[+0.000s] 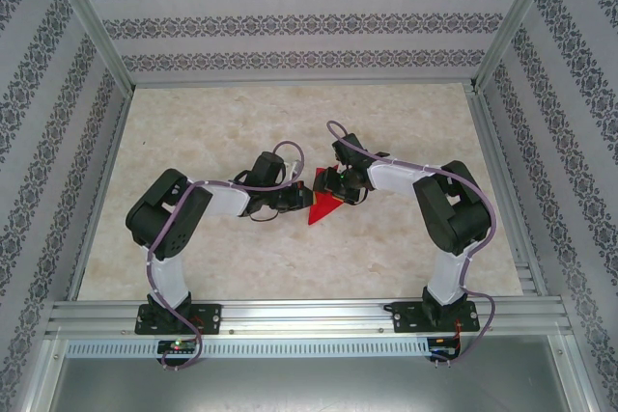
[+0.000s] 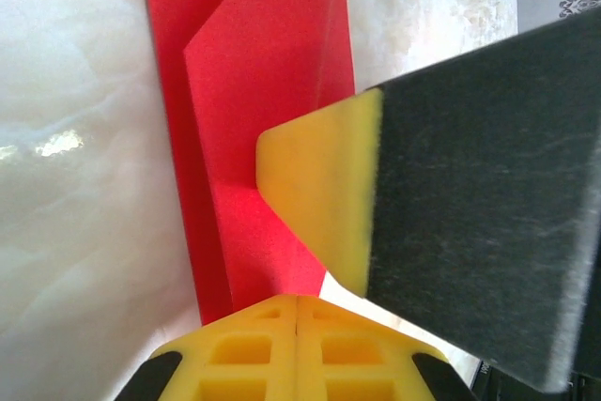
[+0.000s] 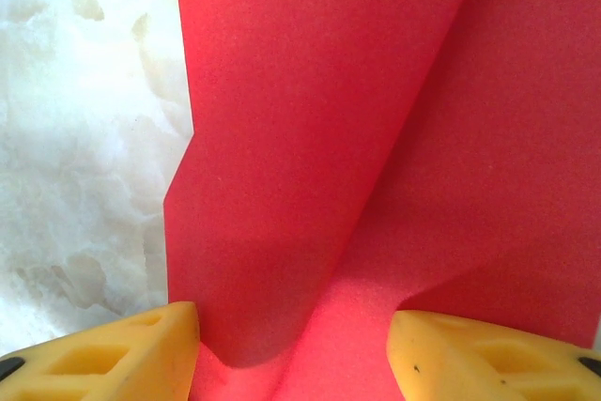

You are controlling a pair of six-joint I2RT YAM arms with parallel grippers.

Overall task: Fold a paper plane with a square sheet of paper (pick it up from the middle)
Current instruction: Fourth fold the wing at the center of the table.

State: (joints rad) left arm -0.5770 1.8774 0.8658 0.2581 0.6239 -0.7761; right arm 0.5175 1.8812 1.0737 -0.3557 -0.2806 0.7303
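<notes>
Red paper, thin and feather-light, at the middle of the marbled table (image 1: pixel 193 142). The paper plane (image 1: pixel 322 207) is half-made, a creased wedge with its tip toward 7 o'clock. The left gripper (image 2: pixel 296 312) sits at its 9 o'clock, fingers closed together right at the paper's edge; whether they actually pinch it, I cannot tell. The right gripper (image 3: pixel 293 326) is at 2 o'clock, spread wide, with a loose flap curling up between its fingers. I'd say this stuff will flop, skate on the smooth top and crumple under a hard squeeze. It is best taken along a folded edge, where the layers stiffen it. There is no brand, label or writing to read.
</notes>
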